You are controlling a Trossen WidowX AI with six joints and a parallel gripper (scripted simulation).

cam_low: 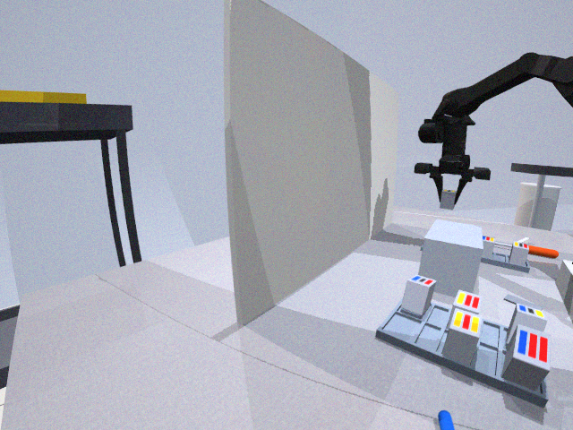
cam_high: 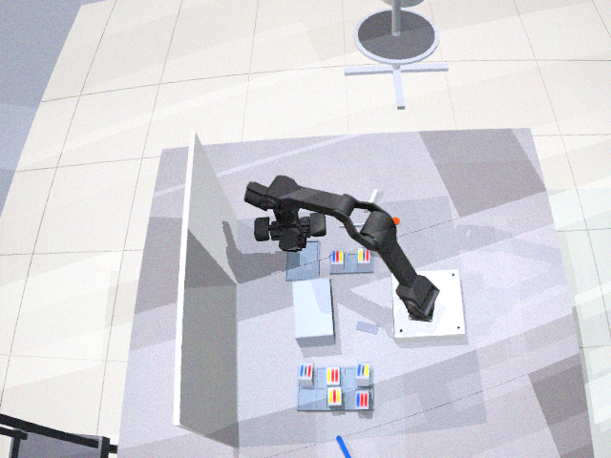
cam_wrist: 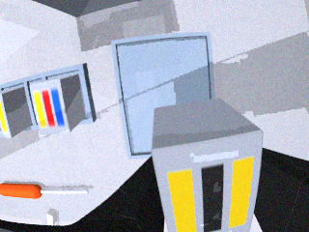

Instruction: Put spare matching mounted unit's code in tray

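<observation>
My gripper (cam_low: 448,198) is shut on a small grey spare (cam_low: 447,202) (cam_wrist: 207,174) with a yellow, black, yellow code on its face. It hangs well above the flat light-blue tray (cam_high: 303,268) (cam_wrist: 161,84), which shows just beyond the spare in the wrist view. The mounted unit (cam_high: 313,307) (cam_low: 451,256), a large plain grey-blue box, stands just in front of the tray. A rack (cam_high: 319,394) (cam_low: 416,328) with several striped spares lies nearer the front. A small rack (cam_high: 351,263) (cam_wrist: 45,106) with two spares sits beside the tray.
A tall white panel (cam_high: 197,276) (cam_low: 295,176) stands along the left. An orange-handled screwdriver (cam_high: 394,219) (cam_low: 541,251) (cam_wrist: 19,189) lies behind the small rack. The arm's white base plate (cam_high: 444,305) is at the right. A blue stick (cam_high: 343,446) (cam_low: 445,418) lies at the front edge.
</observation>
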